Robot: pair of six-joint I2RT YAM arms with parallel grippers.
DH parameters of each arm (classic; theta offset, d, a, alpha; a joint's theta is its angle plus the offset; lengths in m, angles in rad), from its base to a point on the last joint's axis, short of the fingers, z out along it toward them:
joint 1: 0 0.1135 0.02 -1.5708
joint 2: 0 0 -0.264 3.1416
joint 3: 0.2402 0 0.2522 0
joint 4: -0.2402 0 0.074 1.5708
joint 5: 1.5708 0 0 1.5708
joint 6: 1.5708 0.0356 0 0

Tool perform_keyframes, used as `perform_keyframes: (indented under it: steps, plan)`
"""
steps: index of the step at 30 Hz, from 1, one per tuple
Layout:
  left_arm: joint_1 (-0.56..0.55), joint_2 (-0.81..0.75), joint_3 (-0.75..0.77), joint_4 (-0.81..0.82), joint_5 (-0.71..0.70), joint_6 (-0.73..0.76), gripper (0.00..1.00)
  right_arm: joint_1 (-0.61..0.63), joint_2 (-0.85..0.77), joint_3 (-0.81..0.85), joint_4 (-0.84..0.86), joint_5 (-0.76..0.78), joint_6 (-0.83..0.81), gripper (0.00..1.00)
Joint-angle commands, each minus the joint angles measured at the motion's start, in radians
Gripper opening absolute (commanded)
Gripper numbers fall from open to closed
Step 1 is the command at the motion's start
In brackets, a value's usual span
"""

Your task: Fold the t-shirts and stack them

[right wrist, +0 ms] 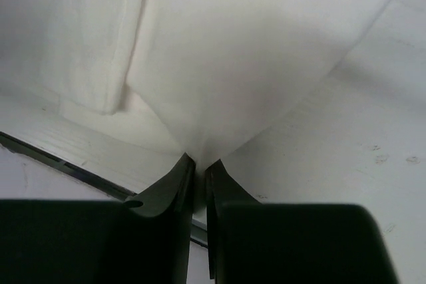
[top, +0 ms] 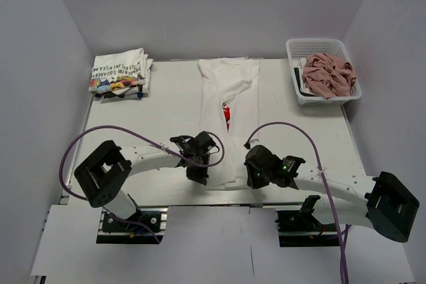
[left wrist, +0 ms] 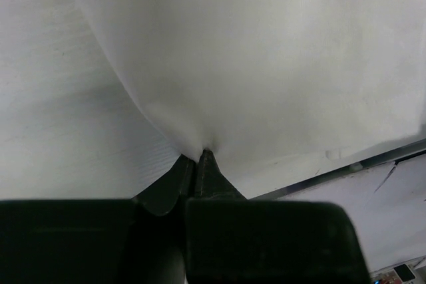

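Cloth fills the middle of the bench point(top: 133, 164): one white t-shirt point(top: 229, 88) lies in a narrow strip, its long axis running straight from the near edge toward the far edge. Its far end reaches almost to the far edge and is the more rumpled, with folds crossing it. I cannot tell for certain whether that end is the neck. A small red print point(top: 227, 115) shows along the centre seam of the strip, about halfway down.

The near end of the shirt is held at both corners, close to the near edge. The left tool point(top: 200, 176) is pinched tight on the near-left corner. In the left wrist view its two dark fingers meet with only a peak of white cloth between them, and the fabric fans away from that point. The right tool point(top: 255, 179) grips the near-right corner the same way, its fingers nearly together on a tuck of cloth, with a folded hem lying to one side.

A stack of folded t-shirts point(top: 120, 74), with printed lettering on top, sits at the far-left corner. A white mesh basket point(top: 324, 48) stands at the far-right corner and holds a crumpled pink t-shirt point(top: 328, 74).
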Motion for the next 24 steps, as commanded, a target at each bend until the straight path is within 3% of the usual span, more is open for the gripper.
perform_keyframes:
  steps: [1,9,18,24]
  plan:
    - [0.004,-0.029,0.059,-0.109,-0.022,0.034,0.0,0.002,-0.022,0.076,-0.017,0.096,-0.03,0.0]
    - [0.024,-0.024,0.201,-0.146,-0.094,0.061,0.0,-0.013,0.058,0.18,-0.01,0.24,-0.036,0.0]
    - [0.144,0.173,0.479,-0.221,-0.263,0.041,0.0,-0.107,0.153,0.266,0.126,0.351,-0.077,0.0]
    - [0.208,0.267,0.668,-0.212,-0.275,0.058,0.0,-0.214,0.247,0.37,0.233,0.374,-0.16,0.0]
